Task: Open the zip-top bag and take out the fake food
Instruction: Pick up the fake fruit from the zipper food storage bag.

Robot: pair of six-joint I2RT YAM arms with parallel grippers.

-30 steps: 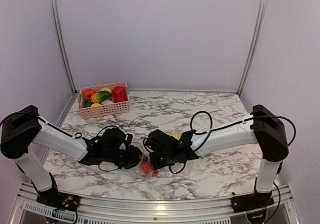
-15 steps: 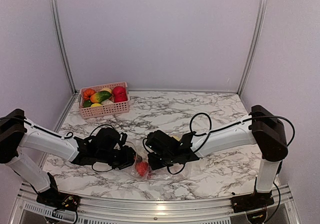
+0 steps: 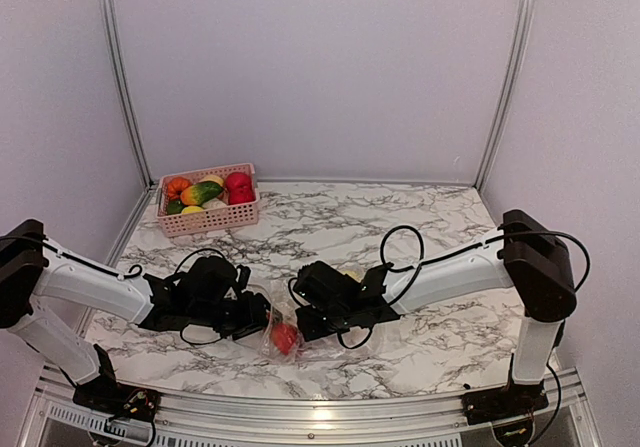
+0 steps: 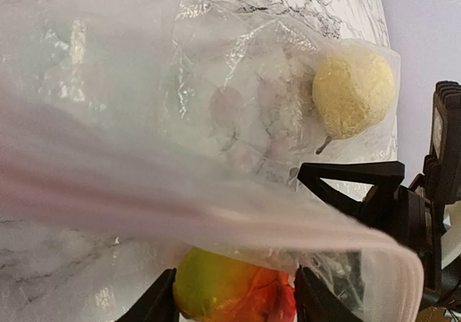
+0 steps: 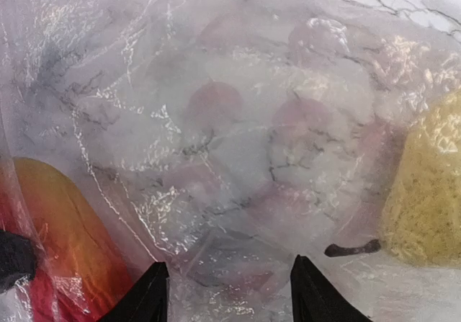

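Note:
The clear zip-top bag (image 3: 283,329) lies crumpled on the marble between my two grippers. In the left wrist view the bag (image 4: 216,106) fills the frame, its zip strip a blurred band across it. The fake food inside is a cream pear (image 4: 353,90) and a red-and-green fruit (image 4: 230,289). My left gripper (image 4: 234,302) stands open, the red-green fruit showing between its fingers behind the film. My right gripper (image 5: 229,294) is open over bag film, with the pear (image 5: 426,199) to its right and the red fruit (image 5: 61,239) to its left. From above, left gripper (image 3: 257,319) and right gripper (image 3: 303,319) face each other.
A pink slatted basket (image 3: 210,220) holding several toy fruits and vegetables stands at the back left of the marble table (image 3: 430,227). Metal frame posts (image 3: 120,77) rise at the back corners. The table's front rail (image 3: 320,407) runs close below the bag.
Both grippers have widened their jaws. The left arm has drawn back to the left. The bag with the red fruit has shifted slightly toward the front edge.

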